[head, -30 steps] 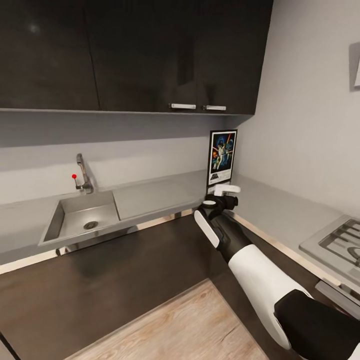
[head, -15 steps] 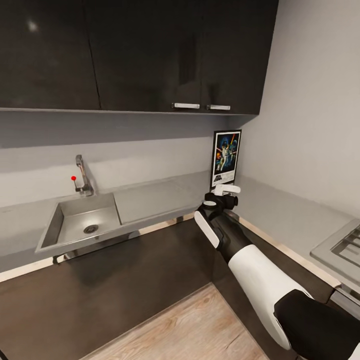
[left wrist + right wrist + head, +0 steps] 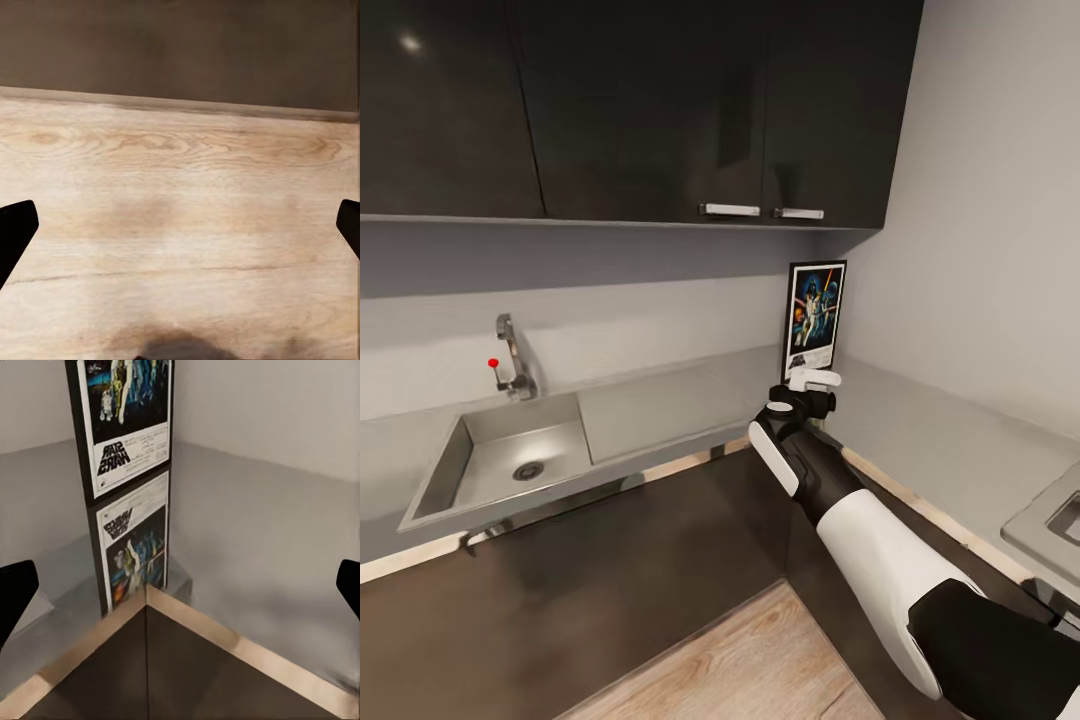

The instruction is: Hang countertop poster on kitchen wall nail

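Standing upright in the inner corner of the bench (image 3: 920,430), the poster (image 3: 816,318) rested just beyond the right tool (image 3: 812,385), directly ahead of its fingers and not touched by them. The right tool's fingers were spread apart, with nothing between them. A mirrored image of the poster showed on the bench surface beneath it. The left tool (image 3: 180,225) pointed down at the wooden floor (image 3: 180,247), its fingers likewise apart and empty.
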Controlling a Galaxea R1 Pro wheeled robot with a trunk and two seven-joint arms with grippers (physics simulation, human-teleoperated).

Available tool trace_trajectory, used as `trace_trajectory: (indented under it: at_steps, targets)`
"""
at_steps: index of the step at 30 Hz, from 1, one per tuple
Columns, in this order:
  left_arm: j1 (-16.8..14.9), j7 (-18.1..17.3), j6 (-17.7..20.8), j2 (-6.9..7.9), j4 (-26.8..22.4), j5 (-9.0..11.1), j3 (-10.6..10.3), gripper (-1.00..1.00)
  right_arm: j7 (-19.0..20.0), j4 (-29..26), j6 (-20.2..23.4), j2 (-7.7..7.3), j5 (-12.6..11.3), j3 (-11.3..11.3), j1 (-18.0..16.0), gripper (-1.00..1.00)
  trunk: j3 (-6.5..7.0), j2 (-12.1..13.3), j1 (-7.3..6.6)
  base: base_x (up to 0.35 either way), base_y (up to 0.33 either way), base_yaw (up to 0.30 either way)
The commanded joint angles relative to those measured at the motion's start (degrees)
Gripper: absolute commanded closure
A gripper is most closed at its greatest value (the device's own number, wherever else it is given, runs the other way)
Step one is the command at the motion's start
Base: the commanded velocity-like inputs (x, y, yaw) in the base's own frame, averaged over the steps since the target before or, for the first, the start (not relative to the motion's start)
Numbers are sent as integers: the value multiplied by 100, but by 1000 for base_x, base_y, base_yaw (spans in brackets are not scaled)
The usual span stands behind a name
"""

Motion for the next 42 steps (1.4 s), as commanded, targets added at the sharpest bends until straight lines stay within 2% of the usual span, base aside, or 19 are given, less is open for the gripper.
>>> trace_trajectory:
  at_steps: [1, 10, 16, 21, 35, 36, 37, 42]
  targets:
    - [1, -33, 10, 0, -2, 58, 5, -100, -29, -4, 47, 0, -20, 13, -6, -100, -5, -3, 2, 133, -42, 0]
    - [1, -39, -22, 5, 797, 31, -27, -100, 157, 73, 34, 0, -20, 4, 2, -100, -5, -3, 2, 32, -10, 0]
    - [1, -39, -24, 8, 873, 29, -23, -100, 204, 234, 7, 0, -20, 3, 2, -100, -5, -3, 2, 174, 0, 0]
    - [1, -39, -25, 22, 888, 29, -21, -100, 319, 323, -266, 0, -20, 3, 2, -100, -5, -3, 2, 138, 0, 0]
    - [1, -39, -25, 76, 895, 29, -13, -100, 350, 433, -334, 0, -20, 10, 2, -100, -5, -3, 2, 109, -26, 0]
    - [1, -39, -25, 77, 896, 29, -13, -100, 374, 446, -335, 0, -20, 9, 2, -100, -5, -3, 2, 215, -8, 0]
    - [1, -39, -25, 78, 896, 29, -12, -100, 669, 468, -336, 0, -20, 5, 2, -100, -5, -3, 2, 81, -1, 0]
    - [1, -39, -25, 96, 896, 29, -12, -100, 743, 470, -336, 0, -20, 3, 2, -100, -5, -3, 2, 98, 0, 0]
